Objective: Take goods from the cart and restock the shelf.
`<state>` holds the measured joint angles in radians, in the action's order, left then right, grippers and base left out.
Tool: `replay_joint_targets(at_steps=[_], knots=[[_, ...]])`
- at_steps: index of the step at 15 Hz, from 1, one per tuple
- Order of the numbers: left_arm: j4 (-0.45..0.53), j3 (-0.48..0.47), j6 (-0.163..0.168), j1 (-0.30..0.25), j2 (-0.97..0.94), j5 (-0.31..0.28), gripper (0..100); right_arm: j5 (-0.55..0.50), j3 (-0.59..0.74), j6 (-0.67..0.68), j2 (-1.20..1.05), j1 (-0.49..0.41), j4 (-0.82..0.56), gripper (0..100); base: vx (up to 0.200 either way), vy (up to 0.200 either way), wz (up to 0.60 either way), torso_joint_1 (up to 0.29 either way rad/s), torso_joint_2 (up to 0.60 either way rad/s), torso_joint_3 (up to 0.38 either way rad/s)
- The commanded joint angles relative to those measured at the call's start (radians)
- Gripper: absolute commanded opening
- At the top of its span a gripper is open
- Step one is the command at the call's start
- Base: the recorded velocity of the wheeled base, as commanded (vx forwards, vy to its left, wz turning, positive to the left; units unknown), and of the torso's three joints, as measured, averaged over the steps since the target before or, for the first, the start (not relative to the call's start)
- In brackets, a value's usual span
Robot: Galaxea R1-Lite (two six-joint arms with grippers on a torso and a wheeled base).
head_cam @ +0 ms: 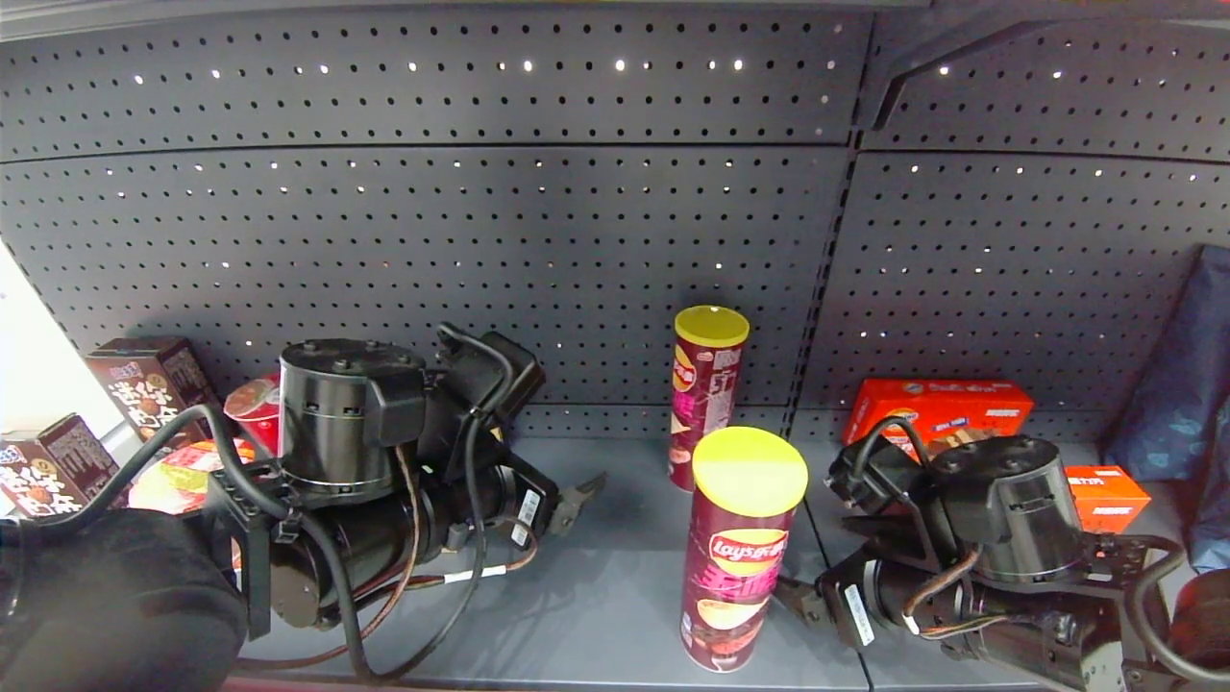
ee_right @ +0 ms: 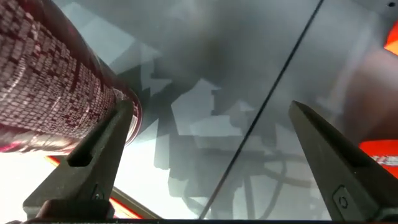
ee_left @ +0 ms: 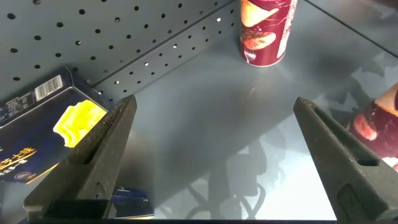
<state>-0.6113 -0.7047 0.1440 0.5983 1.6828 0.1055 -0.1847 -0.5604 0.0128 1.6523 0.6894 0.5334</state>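
Note:
Two maroon chip cans with yellow lids stand upright on the grey shelf [head_cam: 615, 577]. The rear can [head_cam: 709, 394] is near the pegboard, and the front can [head_cam: 740, 548] is near the shelf's front edge. My left gripper [head_cam: 577, 505] hovers low over the shelf to the left of both cans. It is open and empty [ee_left: 217, 168], with the rear can [ee_left: 264, 31] ahead of it. My right gripper [head_cam: 793, 596] sits just right of the front can. It is open [ee_right: 214, 168], and the can [ee_right: 56, 93] lies beside one finger [ee_right: 93, 168], outside the gap.
Orange boxes [head_cam: 937, 408] stand at the back right, and a smaller one [head_cam: 1105, 495] is in front of them. Brown chocolate boxes [head_cam: 144, 380] and red cups [head_cam: 255, 408] fill the left. A dark blue box [ee_left: 37, 118] lies near the pegboard. A dark blue bag [head_cam: 1182, 365] leans at the far right.

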Motion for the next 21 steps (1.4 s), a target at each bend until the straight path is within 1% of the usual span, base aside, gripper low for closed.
replay_joint_targets(at_steps=[1,8,13,15,16,17,18,20,21], knots=[[-0.001,0.001,0.000,0.000,0.003,0.000,100,0.001,-0.006,0.001,0.007,0.004,0.002,100,0.000,0.000,0.00,0.000,0.00,0.000],[-0.001,0.001,0.000,-0.002,0.005,0.000,100,-0.001,-0.027,0.003,0.026,0.015,0.002,100,0.000,0.000,0.00,0.000,0.00,0.000],[-0.002,0.004,0.000,0.000,0.003,-0.001,100,-0.002,-0.004,0.006,0.009,0.009,0.002,100,0.000,0.000,0.00,0.000,0.00,0.000],[0.002,0.017,0.000,0.028,-0.003,-0.030,100,-0.002,0.019,0.006,-0.014,-0.004,0.002,100,0.000,0.000,0.00,0.000,0.00,0.000],[0.004,0.037,0.000,0.057,-0.006,-0.041,100,-0.002,0.034,0.006,-0.026,-0.008,0.002,100,0.000,0.000,0.00,0.000,0.00,0.000],[0.002,0.051,0.000,0.072,-0.006,-0.043,100,-0.002,0.042,0.004,-0.036,-0.014,0.000,100,0.000,0.000,0.00,0.000,0.00,0.000],[-0.001,0.080,0.000,0.100,-0.006,-0.043,100,-0.002,0.056,0.004,-0.052,-0.037,0.000,100,0.000,0.000,0.00,0.000,0.00,0.000],[-0.001,0.113,0.002,0.121,-0.006,-0.043,100,-0.002,0.070,0.004,-0.075,-0.054,0.000,100,0.000,0.000,0.00,0.000,0.00,0.000],[0.001,0.120,0.008,0.133,-0.006,-0.043,100,-0.002,0.079,0.004,-0.083,-0.059,0.000,100,0.000,0.000,0.00,0.000,0.00,0.000]])
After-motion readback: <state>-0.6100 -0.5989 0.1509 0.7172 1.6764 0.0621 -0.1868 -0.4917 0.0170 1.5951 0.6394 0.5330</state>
